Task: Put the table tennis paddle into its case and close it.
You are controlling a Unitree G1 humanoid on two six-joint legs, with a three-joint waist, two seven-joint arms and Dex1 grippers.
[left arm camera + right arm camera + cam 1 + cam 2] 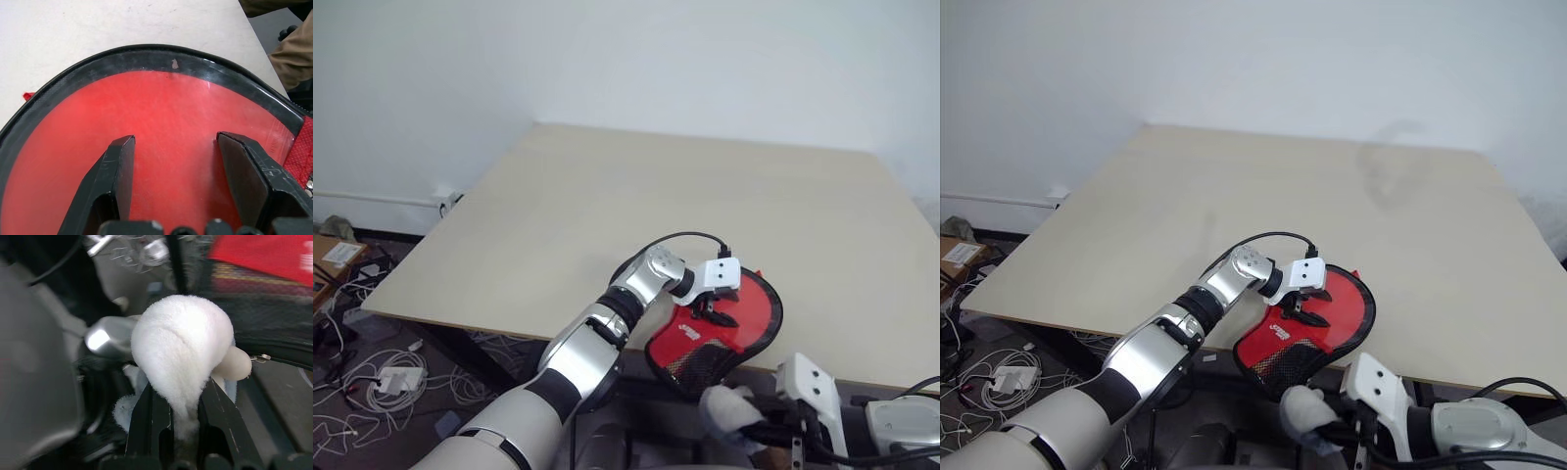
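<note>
Nearest to us, below the near edge of the table (pixel 607 196), our right gripper (pixel 186 411) has its two black fingers pinched tight on a fluffy white plush object (pixel 181 347), which bulges out above the fingertips; in the head views it sits low at the right, just off the table's edge. Just beyond it lies the case (pixel 1307 328), red with a black zipper edging, its black mesh end hanging slightly over the near edge of the table. Our left gripper (pixel 713 305) rests over the case with its fingers spread apart, closed on nothing. In the left wrist view the fingers (pixel 115 171) straddle the smooth red face of the table tennis paddle (pixel 166 127), which lies inside the case's black rim. Past that, the pale tabletop stretches back toward the white wall (pixel 626 59).
</note>
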